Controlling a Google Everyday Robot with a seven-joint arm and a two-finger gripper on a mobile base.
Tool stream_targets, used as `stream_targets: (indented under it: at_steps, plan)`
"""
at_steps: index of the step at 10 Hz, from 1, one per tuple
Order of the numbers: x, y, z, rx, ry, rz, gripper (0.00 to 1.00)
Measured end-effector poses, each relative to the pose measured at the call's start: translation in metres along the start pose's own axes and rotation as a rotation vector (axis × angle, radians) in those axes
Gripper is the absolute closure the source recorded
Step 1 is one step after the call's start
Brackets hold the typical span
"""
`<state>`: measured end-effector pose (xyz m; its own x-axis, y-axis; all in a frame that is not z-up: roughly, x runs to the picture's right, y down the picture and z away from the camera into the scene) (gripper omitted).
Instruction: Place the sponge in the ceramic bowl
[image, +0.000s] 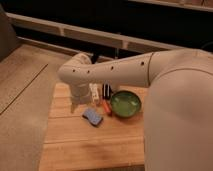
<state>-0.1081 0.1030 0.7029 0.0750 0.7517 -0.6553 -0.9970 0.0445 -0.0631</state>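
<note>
The blue sponge (93, 116) lies flat on the wooden table (75, 145), just left of and below the green ceramic bowl (125, 103). The bowl stands upright and holds nothing that I can see. My white arm reaches in from the right, bends at an elbow over the table's far left and drops toward the tabletop. The gripper (76, 106) is at the arm's lower end, left of the sponge and apart from it.
A small white bottle (95, 91) and a dark item (106, 90) stand behind the sponge. An orange stick-like item (106, 107) lies between sponge and bowl. My bulky arm covers the table's right side. Carpeted floor (25, 100) lies left.
</note>
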Motion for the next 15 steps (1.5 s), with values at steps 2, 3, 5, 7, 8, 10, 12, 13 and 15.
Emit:
stream_targets:
  at_steps: [2,3,5,7,8,10,12,13,15]
  plan:
    - [-0.007,0.003,-0.001,0.002,-0.024,-0.069,0.35]
    - [-0.014,0.010,-0.002,0.000,-0.046,-0.137,0.35]
    - [-0.034,0.029,-0.001,-0.009,-0.080,-0.323,0.35]
    - [-0.050,0.044,0.010,-0.019,-0.074,-0.477,0.35]
    - [-0.059,0.036,0.022,-0.009,-0.045,-0.536,0.35]
    - [-0.070,0.028,0.039,-0.019,0.007,-0.584,0.35]
    - [-0.073,0.027,0.063,-0.038,0.082,-0.627,0.35]
    - [-0.073,0.025,0.070,-0.042,0.104,-0.627,0.35]
    - [-0.073,0.021,0.075,-0.041,0.120,-0.620,0.35]
